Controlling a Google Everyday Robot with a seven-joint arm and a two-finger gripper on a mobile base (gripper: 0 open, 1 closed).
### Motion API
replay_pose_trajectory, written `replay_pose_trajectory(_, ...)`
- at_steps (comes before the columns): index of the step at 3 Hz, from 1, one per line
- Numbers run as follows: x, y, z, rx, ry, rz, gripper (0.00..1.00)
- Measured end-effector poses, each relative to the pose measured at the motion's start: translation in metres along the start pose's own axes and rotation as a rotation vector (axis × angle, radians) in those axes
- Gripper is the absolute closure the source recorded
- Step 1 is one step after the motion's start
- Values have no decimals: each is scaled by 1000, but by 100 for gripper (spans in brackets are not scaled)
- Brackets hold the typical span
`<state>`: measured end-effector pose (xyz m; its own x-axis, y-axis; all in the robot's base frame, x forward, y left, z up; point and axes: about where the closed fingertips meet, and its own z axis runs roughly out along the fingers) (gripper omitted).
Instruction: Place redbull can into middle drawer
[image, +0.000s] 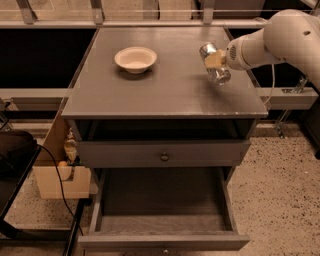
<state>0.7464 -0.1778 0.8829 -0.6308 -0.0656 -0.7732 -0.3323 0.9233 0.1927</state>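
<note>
The redbull can, slim and silver, is tilted and held at the right side of the grey cabinet top, lifted slightly off it. My gripper comes in from the right on a white arm and is shut on the can. The middle drawer is pulled open below, at the bottom of the view, showing a dark grey floor with nothing in it. It is well below and in front of the gripper.
A cream-white bowl sits on the left of the cabinet top. The upper drawer with a round knob is closed. A cardboard box and a black cable are on the floor to the left.
</note>
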Motion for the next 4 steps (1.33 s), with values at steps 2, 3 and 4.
replay_pose_trajectory(2, -7, 5, 0, -13, -5, -26, 100)
replay_pose_trajectory(3, -21, 15, -17, -67, -61, -65, 100)
replay_pose_trajectory(4, -25, 22, -55, -167, -157, -129, 100)
